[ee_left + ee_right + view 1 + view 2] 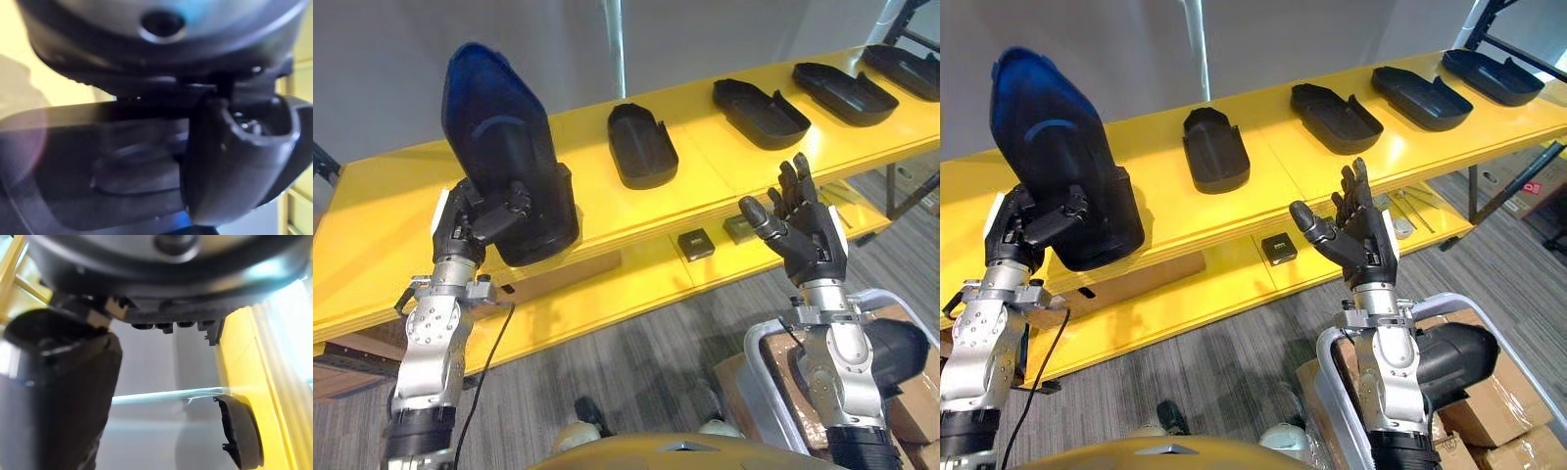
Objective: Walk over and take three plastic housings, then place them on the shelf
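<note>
My left hand (480, 217) is shut on a black plastic housing (499, 147), holding it upright above the yellow shelf's (372, 215) left part; the housing also appears in the left wrist view (122, 161). Several more black housings lie in a row on the shelf's top board: one in the middle (641, 145), one further right (760, 113), another (843, 92) and one at the far right (908, 69). My right hand (803, 230) is open, fingers straight, raised in front of the shelf's edge with nothing in it.
A lower yellow board (636, 284) carries two small dark blocks (695, 243) and some tools. A grey-framed cart with cardboard boxes (1489, 411) and a dark housing stands at lower right. A grey wall rises behind the shelf.
</note>
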Robot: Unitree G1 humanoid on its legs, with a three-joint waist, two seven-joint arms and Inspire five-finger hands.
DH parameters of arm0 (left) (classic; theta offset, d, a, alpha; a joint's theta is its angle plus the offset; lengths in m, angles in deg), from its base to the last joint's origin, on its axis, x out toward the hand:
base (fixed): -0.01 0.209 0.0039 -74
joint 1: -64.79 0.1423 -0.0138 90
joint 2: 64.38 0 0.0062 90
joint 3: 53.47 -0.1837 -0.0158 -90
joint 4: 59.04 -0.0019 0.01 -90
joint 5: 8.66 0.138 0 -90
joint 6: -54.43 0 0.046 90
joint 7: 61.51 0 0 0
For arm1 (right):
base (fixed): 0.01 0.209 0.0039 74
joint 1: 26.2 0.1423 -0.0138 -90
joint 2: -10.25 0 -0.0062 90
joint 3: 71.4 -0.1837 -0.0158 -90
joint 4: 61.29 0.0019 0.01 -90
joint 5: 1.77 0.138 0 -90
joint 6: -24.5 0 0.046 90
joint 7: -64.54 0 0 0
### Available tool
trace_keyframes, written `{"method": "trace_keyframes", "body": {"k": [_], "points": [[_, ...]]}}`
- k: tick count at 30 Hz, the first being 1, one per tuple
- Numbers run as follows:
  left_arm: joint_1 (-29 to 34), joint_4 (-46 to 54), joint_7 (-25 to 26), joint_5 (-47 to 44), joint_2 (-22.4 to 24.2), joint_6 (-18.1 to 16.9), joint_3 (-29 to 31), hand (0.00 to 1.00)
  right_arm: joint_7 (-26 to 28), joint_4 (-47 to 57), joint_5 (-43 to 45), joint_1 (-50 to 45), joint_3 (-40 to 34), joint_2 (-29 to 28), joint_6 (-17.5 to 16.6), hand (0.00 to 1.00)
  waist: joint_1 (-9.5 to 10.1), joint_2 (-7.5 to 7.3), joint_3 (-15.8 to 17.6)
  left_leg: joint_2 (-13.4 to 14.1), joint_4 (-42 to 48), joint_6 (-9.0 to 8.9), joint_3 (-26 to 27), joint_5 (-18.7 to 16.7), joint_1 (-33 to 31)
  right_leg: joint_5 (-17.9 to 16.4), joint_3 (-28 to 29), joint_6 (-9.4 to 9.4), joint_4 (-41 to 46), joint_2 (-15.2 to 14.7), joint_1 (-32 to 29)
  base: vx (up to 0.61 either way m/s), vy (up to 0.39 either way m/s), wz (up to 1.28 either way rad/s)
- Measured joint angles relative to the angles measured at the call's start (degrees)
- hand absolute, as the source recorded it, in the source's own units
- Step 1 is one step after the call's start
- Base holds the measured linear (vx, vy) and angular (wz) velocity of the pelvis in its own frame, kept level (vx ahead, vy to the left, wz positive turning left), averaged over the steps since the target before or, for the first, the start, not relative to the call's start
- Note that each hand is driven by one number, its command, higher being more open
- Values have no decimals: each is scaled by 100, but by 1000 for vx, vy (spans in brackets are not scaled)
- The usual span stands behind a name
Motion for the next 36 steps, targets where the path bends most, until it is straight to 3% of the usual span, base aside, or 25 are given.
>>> {"method": "trace_keyframes", "body": {"k": [5, 8, 11, 15, 20, 29, 31, 36], "points": [[-515, -671, 57, -608, -544, 145, 2, 0, 91, 14, 4, -134, -7, 249, 193, 100, -73, 21, -1, 9, 10, -3, 84, 3, -193, 14, 123, -53, 10, 3, -307, -53, 29, -10], [-1421, -1147, 194, -1078, -764, 114, 2, 0, 131, -81, 11, 243, -33, 524, 192, 100, -91, 81, 149, 8, 33, 76, 88, 113, -772, 112, 214, -92, 231, -36, -973, -92, 33, -4], [-2285, -1476, 431, -1347, -787, 73, -23, 0, 59, -243, 2, 1045, -8, 593, 186, 100, -156, 31, 724, -32, 107, 194, 103, 226, -896, 109, 341, -96, 635, -178, -1317, -124, 41, -8], [-2497, -1475, 511, -1812, -956, 240, -75, 0, -3, -238, -5, 1184, 53, 610, 185, 100, -156, 40, 991, -59, 141, 189, 107, 221, -915, -33, 466, -132, 867, -249, -1491, -51, 19, -7], [-3559, -2156, 493, -2666, -1480, 563, -356, 0, -218, -238, -109, 1264, 271, 710, 184, 100, -145, 69, 1426, -17, 310, 138, 101, 184, -1185, -129, 568, -173, 1223, -327, -1895, -68, -6, -1], [-4571, -2751, 512, -2610, -1943, 949, -589, 0, -346, -189, -101, 1475, 351, 871, 185, 100, -274, 47, 1732, 1, 403, 191, 90, 221, -1391, -141, 612, -189, 1345, -355, -2135, -10, 0, 0], [-4772, -2927, 536, -2558, -2084, 1180, -617, 0, -368, -175, -97, 1469, 353, 870, 185, 100, -282, 19, 1787, 3, 403, 191, 89, 221, -1393, -142, 619, -192, 1345, -351, -2143, 0, 0, 0], [-5322, -3452, 529, -1898, -2171, 1516, -700, 0, -431, -109, -21, 1437, 425, 867, 186, 100, -265, 2, 1858, 3, 391, 134, 84, 180, -1386, -146, 627, -188, 1338, -347, -2139, 0, 0, 0]]}}
